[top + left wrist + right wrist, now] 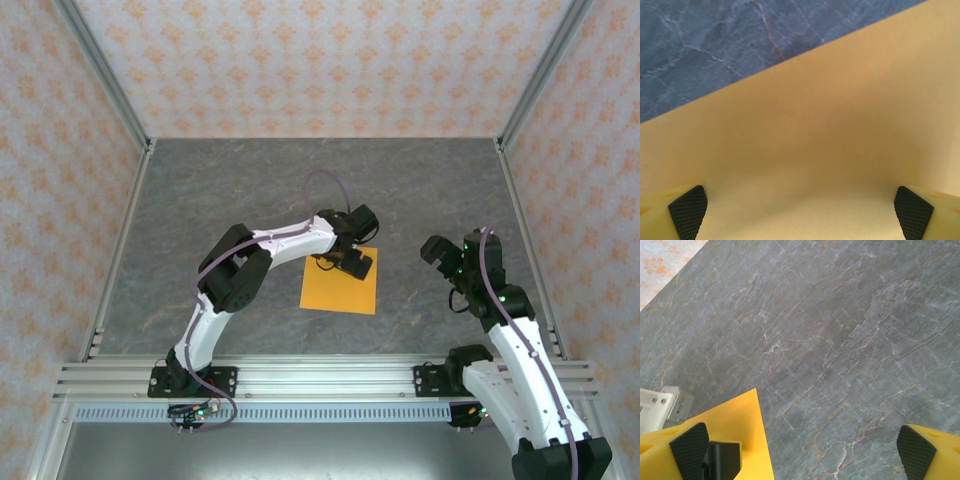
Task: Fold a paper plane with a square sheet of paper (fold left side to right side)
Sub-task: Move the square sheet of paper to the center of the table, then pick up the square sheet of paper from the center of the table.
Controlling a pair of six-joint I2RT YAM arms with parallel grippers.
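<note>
Square sheet of paper (335,290) lies flat and bright orange on the grey marbled bench (200,200), near its middle and a little toward the near edge, with no fold that can be made out. The left arm (285,238) reaches across from the left and its left jaws hang over the sheet's far edge, hiding the middle of that edge in the top view. In the left wrist view the two black pads (687,212) stand wide apart – released, nothing between them but the orange surface; whether they touch the paper cannot be told. The right arm (505,325) stands well apart to the right of the sheet, over bare bench. Its right jaws are also spread wide, one pad (688,445) at each side of the right wrist view, grasping nothing. That view catches a corner of the sheet at lower left, with a black block (725,460) in front of it. Patterned walls (300,60) and a metal rail (320,375) enclose the bench.
</note>
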